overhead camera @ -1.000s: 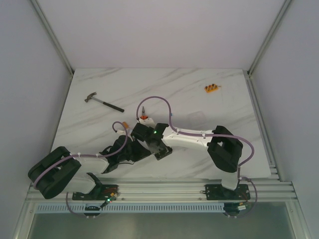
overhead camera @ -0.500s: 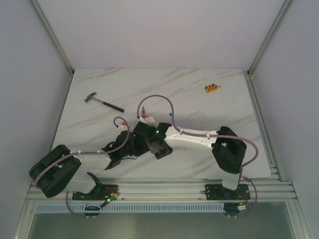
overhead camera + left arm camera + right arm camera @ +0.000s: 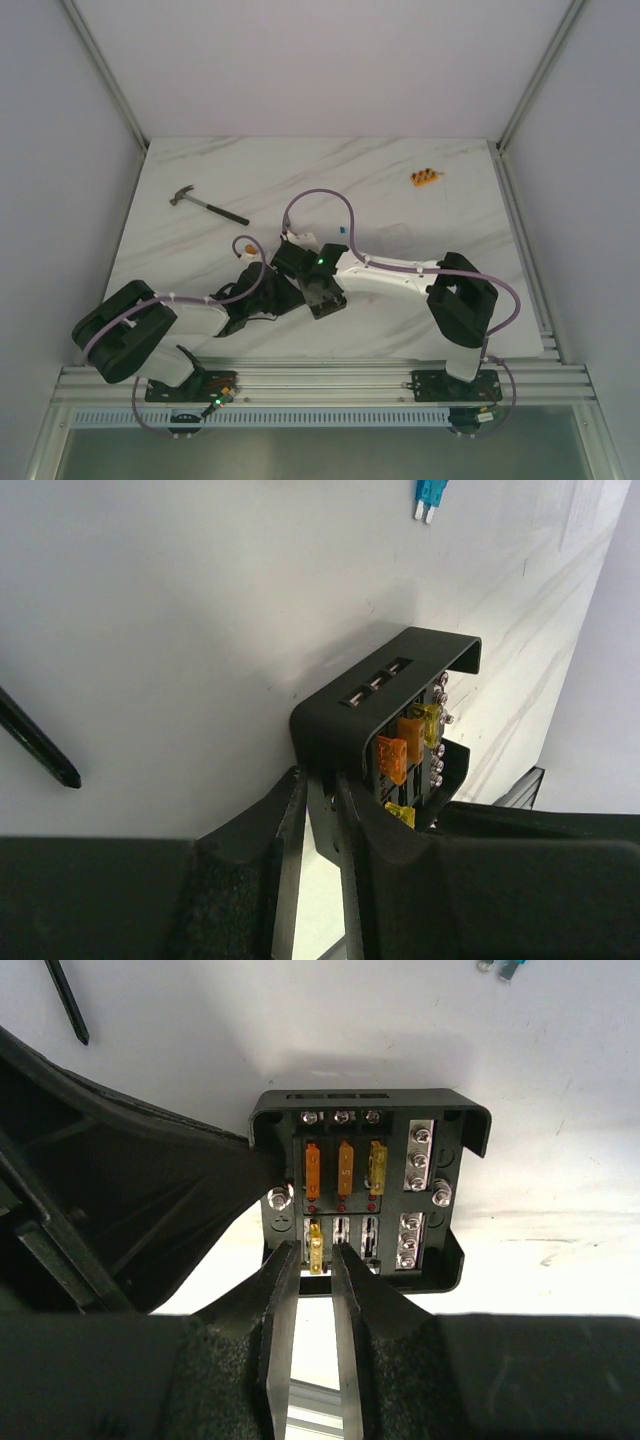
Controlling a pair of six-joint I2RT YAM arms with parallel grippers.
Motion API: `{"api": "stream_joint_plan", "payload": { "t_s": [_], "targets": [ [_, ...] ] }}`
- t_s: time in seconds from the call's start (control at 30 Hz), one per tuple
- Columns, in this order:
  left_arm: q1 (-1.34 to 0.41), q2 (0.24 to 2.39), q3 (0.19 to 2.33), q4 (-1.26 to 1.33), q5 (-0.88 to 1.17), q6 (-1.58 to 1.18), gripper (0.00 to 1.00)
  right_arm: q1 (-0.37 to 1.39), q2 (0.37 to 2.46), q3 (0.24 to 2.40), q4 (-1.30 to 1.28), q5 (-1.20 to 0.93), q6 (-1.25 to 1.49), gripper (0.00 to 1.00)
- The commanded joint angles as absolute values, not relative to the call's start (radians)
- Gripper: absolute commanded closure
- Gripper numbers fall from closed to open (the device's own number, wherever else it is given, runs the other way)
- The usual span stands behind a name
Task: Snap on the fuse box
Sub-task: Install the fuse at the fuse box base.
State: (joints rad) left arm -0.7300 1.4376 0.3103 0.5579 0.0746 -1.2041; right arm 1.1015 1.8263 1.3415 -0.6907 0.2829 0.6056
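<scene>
Clearly the small black square plastic fuse box (image 3: 370, 1101) is uncovered, its rows of orange and yellow fuses and its screw terminals bare. It sits near the front middle of the white marble-patterned counter (image 3: 400, 180), partly hidden beneath the two wrists in the overhead view. The left hand (image 3: 320, 785) is pinched nearly closed on the box's left wall and steadies it. The right hand (image 3: 316, 1260) hovers at the near edge with its fingers a narrow gap apart, flanking a small yellow blade fuse (image 3: 316, 1243) and seemingly clear of it on both sides. A faint clear square (image 3: 400, 232) to the right may be the lid, though I cannot be sure. The main risk, I judge, is that yellow fuse: if it stands proud or gets nudged as the right hand pulls away, a lid would not seat and its catches would not click. A one-wall pinch is also a weak hold, so downward pressure could tip or skid the box. Whether the box lies flat I cannot tell.
</scene>
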Motion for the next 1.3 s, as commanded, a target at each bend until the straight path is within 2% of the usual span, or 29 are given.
{"api": "stream_joint_plan", "payload": {
  "t_s": [0.0,0.57,0.87,1.27],
  "targets": [
    [-0.735,1.467,0.314,0.512,0.074,-1.21,0.72,1.1,1.835,1.335,-0.702,0.262,0.62,0.75],
    [-0.736,1.464,0.309,0.506,0.07,-1.216,0.73,1.082,1.838,1.308,-0.718,0.266,0.643,0.78],
    [-0.738,1.464,0.309,0.506,0.071,-1.216,0.73,1.081,1.849,1.302,-0.694,0.228,0.629,0.83],
    [-0.739,1.464,0.308,0.506,0.07,-1.218,0.73,1.083,1.88,1.299,-0.695,0.188,0.607,0.95]
  ]
}}
